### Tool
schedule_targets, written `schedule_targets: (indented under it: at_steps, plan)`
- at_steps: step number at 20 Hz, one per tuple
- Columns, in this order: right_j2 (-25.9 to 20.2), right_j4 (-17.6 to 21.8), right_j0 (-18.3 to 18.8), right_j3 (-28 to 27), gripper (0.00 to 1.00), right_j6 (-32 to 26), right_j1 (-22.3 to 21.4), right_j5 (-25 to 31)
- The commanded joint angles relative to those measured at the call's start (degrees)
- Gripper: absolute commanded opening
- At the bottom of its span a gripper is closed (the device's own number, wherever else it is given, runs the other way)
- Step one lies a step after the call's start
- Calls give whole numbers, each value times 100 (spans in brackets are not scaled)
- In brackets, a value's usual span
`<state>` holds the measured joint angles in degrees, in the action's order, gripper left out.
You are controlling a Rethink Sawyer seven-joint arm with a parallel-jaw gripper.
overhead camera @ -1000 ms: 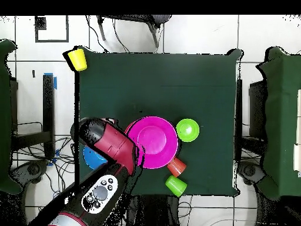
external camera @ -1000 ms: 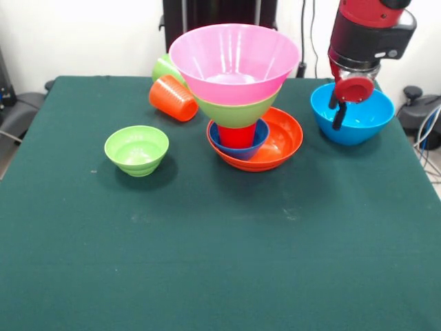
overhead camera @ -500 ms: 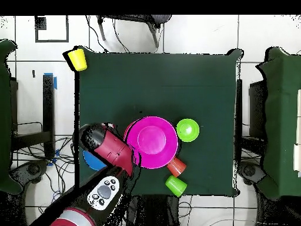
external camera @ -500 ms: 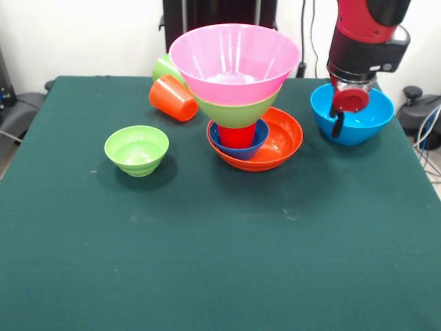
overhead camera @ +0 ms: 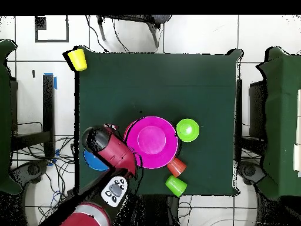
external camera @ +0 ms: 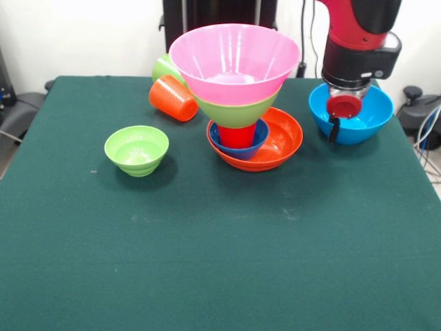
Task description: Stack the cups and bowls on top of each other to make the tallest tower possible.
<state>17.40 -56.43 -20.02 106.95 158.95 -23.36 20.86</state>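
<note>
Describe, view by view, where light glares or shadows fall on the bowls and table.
Front view: pale glare sits inside the pink bowl; the small green bowl and the orange bowl cast soft shadows on the table. Overhead view: the pink bowl looks flat and evenly lit, with no clear shadows.

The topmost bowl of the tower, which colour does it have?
Pink; the topmost bowl shows best in the front view.
</note>
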Motion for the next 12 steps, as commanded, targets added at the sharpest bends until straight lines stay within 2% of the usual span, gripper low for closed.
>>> schedule_targets:
  at_steps: [1, 5, 12]
  plan:
    - [-1260, -63, 326, 561, 100, 318, 6, -528]
    - [-1186, 114, 305, 462, 100, 465, 42, -408]
    - [-1202, 195, 358, 460, 100, 453, 45, -380]
